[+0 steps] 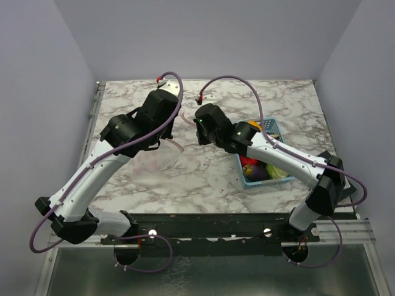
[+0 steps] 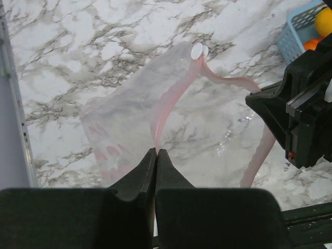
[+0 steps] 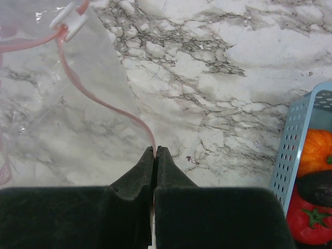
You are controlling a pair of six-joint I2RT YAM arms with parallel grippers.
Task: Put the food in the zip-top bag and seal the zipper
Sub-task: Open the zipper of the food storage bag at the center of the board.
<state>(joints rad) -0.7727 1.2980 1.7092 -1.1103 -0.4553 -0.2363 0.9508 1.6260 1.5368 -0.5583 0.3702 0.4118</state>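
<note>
A clear, thin, floppy zip-top plastic bag (image 2: 124, 122) is shown over a white-and-grey marbled tabletop (image 1: 203, 179), just left of a light-blue perforated plastic basket (image 1: 242, 174). Its zipper (image 2: 174, 96), a narrow pink strip along the mouth, is pinched at two spots. The left gripper (image 2: 156, 151) is clamped on the lip farther from the basket, and the right gripper (image 3: 155, 150) is clamped on the lip nearer the basket. A small white slider (image 2: 198, 50) is seen at one end of the strip. The colourful toy food (image 3: 310, 224) is all inside the basket, and none is seen in the bag. The step is judged to be the opening of the mouth. The lips should be drawn apart slowly and evenly, toward and away from the basket, so that the thin film neither slips nor tears. The tabletop is enclosed by plain pale lavender walls (image 1: 43, 74).
</note>
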